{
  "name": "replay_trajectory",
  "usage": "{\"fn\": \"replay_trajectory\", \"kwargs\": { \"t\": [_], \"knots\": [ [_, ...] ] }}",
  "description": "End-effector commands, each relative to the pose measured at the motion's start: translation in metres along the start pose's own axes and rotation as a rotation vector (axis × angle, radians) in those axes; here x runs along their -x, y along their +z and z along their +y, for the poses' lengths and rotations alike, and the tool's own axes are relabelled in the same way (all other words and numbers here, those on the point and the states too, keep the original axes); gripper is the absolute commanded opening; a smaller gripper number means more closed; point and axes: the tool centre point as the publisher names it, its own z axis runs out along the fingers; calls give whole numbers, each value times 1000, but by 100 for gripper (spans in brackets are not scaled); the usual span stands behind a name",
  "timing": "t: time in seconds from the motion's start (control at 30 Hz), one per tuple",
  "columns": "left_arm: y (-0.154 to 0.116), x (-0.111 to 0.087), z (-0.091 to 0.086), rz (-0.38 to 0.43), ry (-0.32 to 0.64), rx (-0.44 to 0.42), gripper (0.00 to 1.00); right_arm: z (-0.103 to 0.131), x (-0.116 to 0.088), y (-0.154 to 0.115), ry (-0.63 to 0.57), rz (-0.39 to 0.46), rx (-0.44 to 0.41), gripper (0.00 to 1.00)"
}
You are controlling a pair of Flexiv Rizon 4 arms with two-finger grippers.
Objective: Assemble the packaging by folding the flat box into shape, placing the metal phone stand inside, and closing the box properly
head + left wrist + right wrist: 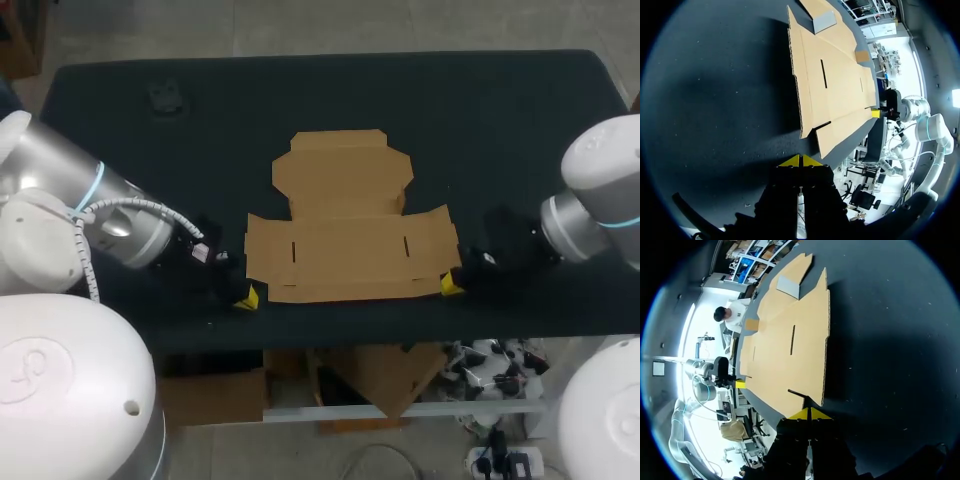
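A flat, unfolded cardboard box [345, 235] lies in the middle of the dark counter [520, 110]. The left jaws, pressed together, sit just beside its near left corner. The right jaws, also pressed together, sit just beside its near right corner.

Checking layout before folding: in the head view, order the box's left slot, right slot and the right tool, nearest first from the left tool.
1. Left slot, left half of the flat box, by the left tool.
2. Right slot, right half.
3. Right tool, at the box's near right corner.
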Motion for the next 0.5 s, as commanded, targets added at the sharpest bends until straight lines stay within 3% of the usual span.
{"fn": "replay_trajectory", "kwargs": {
  "t": [0.03, 0.5],
  "knots": [
    [2, 1, -1, 2, 0, 4, 0, 0, 1, 1, -4, 11, 6, 0],
    [5, 1, -2, 7, -2, 14, 0, 0, -1, 1, -8, 21, 14, 0]
  ]
}}
